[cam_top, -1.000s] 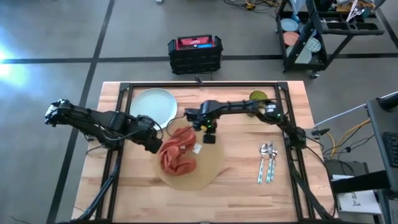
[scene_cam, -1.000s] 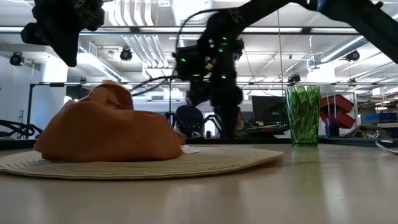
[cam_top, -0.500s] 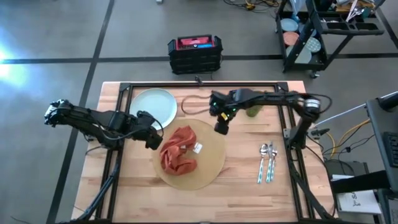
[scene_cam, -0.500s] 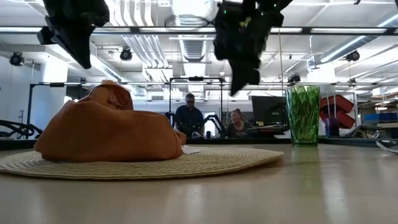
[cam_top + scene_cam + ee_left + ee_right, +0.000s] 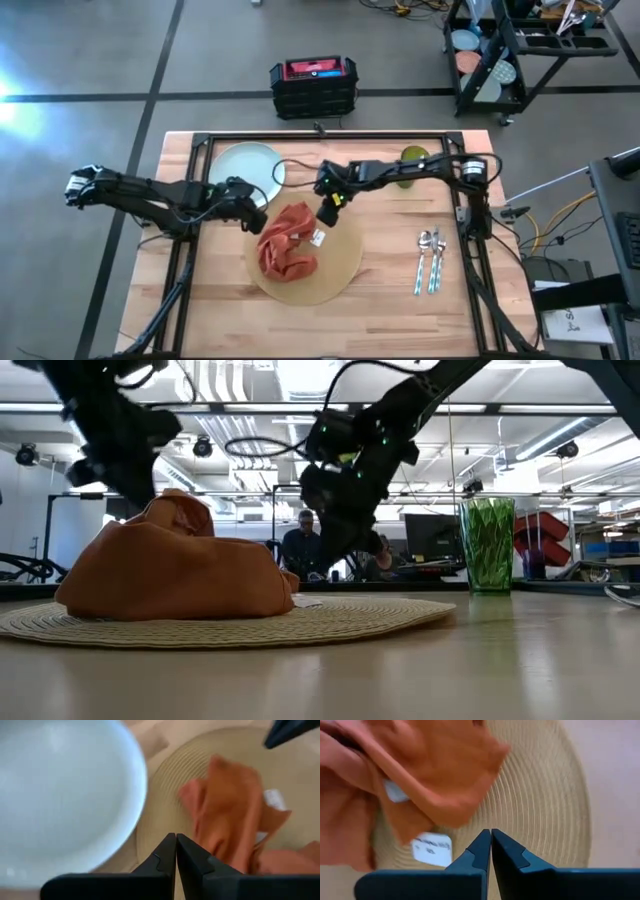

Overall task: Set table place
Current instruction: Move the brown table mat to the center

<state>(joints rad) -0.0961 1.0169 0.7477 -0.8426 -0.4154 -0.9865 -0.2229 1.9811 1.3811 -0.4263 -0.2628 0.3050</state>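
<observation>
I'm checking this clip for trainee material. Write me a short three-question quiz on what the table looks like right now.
1. True or false: the napkin lies on the placemat.
2. Where is the plate? A) on the placemat B) on the bare table, beside the placemat C) under the cup
3. Fill in: the fingers of both the left gripper and the right gripper are ____.

Key: 1 true; 2 B; 3 shut, holding nothing.
</observation>
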